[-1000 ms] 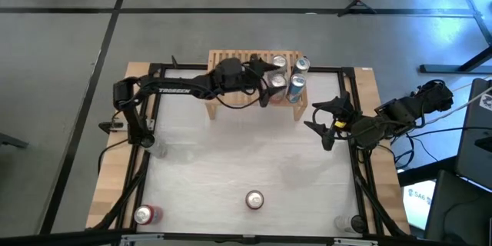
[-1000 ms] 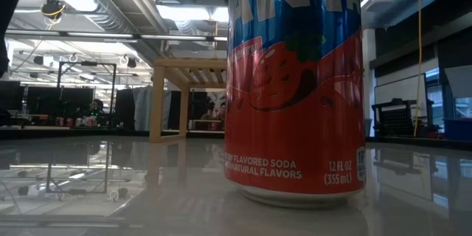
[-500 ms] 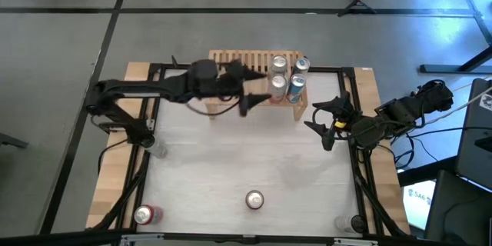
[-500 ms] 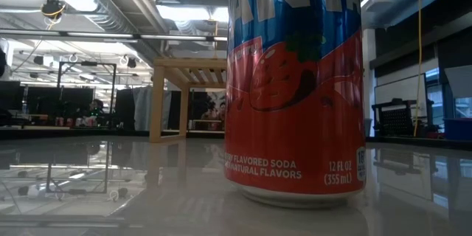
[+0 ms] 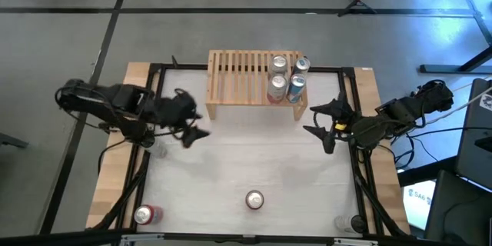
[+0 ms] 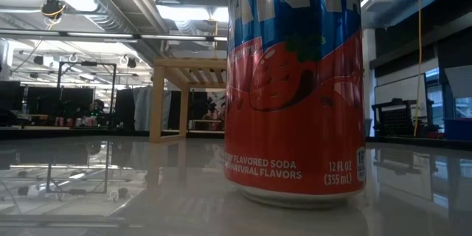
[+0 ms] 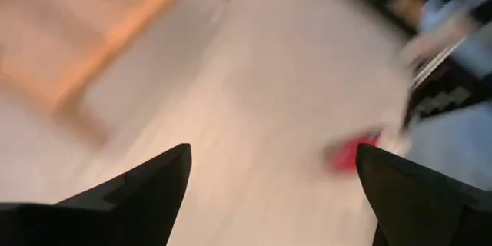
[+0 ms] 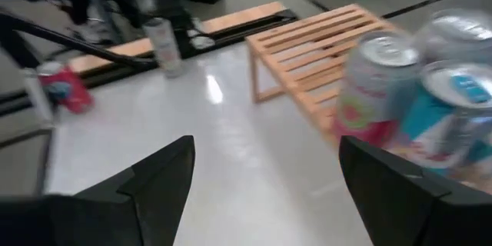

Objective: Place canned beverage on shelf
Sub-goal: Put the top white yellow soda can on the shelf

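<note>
The left arm is held well up over the left part of the desk, its left gripper out over bare desk in front of the shelf's left end, fingers spread apart and holding nothing; its own wrist view shows the two dark fingers set wide over blurred white surface, with a red smear of a can beyond. The right arm reaches in from the desk's right edge, elbow bent out past the frame, and the right gripper hangs just off the shelf's right end, its fingers likewise wide apart and empty.

The shelf, a low light-wood rack with a slatted top, stands at the far middle of the desk. Four canned beverages crowd its right end: two silver-topped cans on the left of the group and two blue ones on the right. From the right wrist, a pink can and a blue can loom close on the slats.

Four more cans stand on the desk: a red-and-blue strawberry soda can at the middle of the front edge, filling the low view, a red can near the front-left corner, a pale one at the left edge and a pale one near the front-right corner.
</note>
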### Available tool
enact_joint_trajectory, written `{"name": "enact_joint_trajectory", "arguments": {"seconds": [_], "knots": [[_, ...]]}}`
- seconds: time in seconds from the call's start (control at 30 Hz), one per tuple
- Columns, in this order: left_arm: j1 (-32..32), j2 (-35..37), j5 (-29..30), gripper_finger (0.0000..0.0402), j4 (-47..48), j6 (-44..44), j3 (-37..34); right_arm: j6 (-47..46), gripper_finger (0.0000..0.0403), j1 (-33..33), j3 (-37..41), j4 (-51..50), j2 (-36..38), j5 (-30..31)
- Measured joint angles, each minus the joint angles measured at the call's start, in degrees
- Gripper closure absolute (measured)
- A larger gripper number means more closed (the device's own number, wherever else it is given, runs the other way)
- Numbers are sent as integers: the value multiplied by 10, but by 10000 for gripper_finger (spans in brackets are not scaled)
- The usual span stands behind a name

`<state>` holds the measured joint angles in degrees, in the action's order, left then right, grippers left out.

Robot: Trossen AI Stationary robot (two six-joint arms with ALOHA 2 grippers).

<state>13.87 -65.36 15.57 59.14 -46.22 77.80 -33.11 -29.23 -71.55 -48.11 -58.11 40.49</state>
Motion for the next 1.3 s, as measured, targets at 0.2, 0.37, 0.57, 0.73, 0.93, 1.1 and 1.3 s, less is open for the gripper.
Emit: {"name": "enact_joint_trajectory", "arguments": {"seconds": [0.2,0.37,0.57,0.73,0.93,1.1,1.3], "knots": [[35,30,-47,44,161,-105,0,-11,91,0,0,76,-13,-56],[39,46,-81,44,244,-112,20,19,91,0,0,160,-61,-56],[34,56,-70,44,307,-63,76,12,91,0,0,226,-122,-56],[27,72,-77,44,309,-21,55,-31,91,0,0,258,-161,-70],[28,105,-93,44,309,95,9,-62,91,0,0,279,-201,-87],[28,131,-87,44,309,184,-40,-83,91,0,0,293,-225,-101],[28,148,-146,44,309,213,-130,-91,91,0,0,307,-244,-108]]}}
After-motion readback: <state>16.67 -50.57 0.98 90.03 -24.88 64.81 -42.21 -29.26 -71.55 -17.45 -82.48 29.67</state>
